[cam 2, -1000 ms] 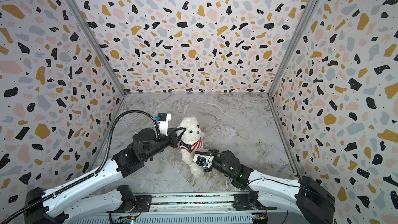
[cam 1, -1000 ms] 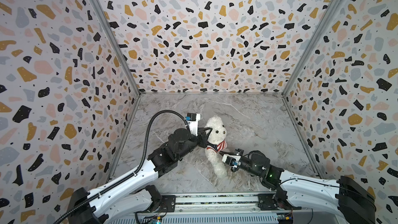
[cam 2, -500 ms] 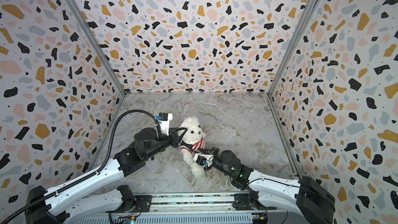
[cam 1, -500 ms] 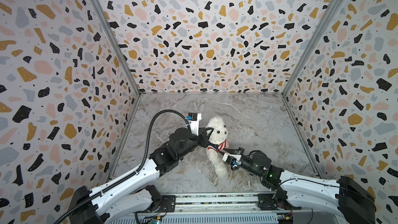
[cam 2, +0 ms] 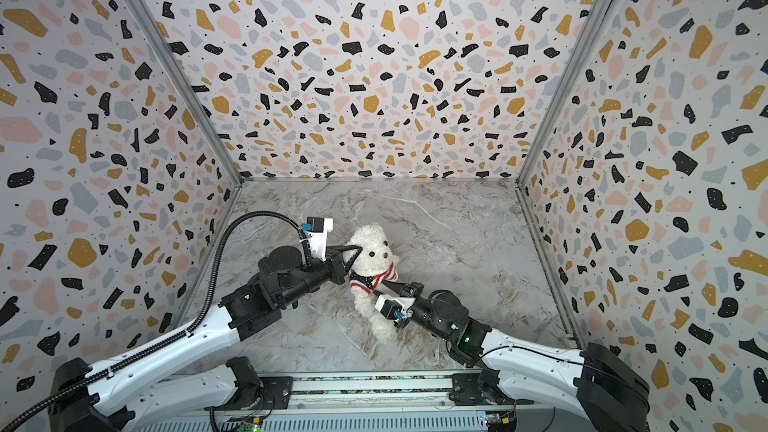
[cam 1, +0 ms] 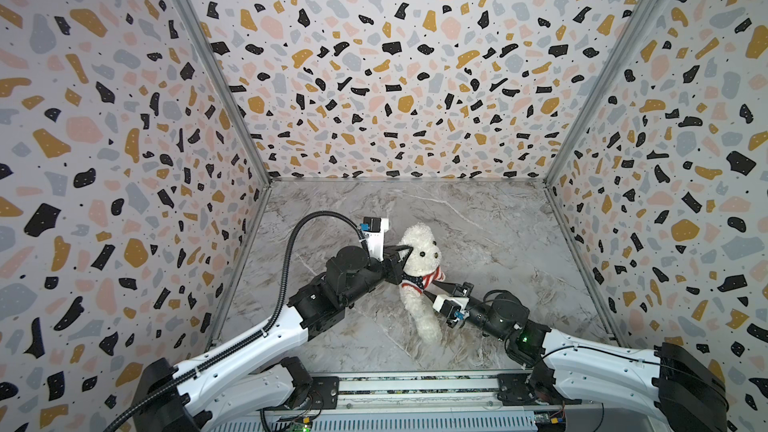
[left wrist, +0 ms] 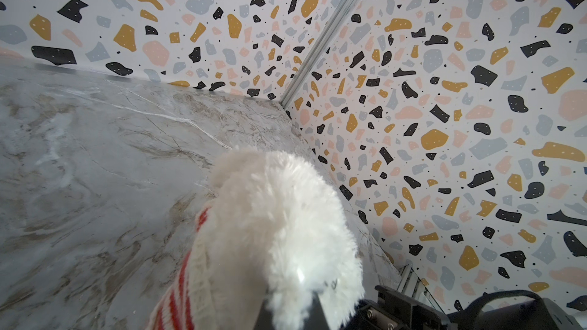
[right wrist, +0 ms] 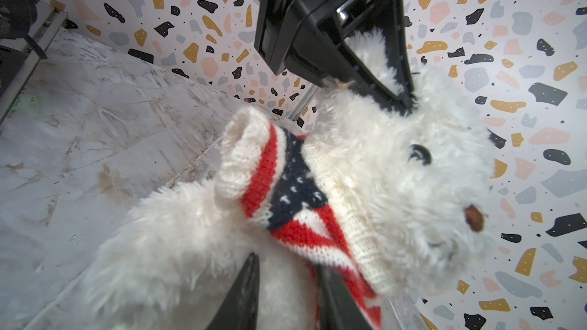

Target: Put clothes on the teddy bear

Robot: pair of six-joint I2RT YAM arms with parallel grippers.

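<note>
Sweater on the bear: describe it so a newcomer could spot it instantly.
Held up above the marble floor, near its front centre, is a white teddy bear. The sweater is the knit band bunched around its neck and chest. Unlike the plain white fur around it, it has red and white stripes, a navy patch with white stars, and cream ribbed edges.

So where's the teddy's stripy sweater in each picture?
Top view: sweater around the teddy bear's neck, near the middle.
Top view: sweater, same place.
Left wrist: sweater's red stripes beside white fur.
Right wrist: sweater in the middle, around the neck.
Shared landmark: the bear's white fur.
</note>
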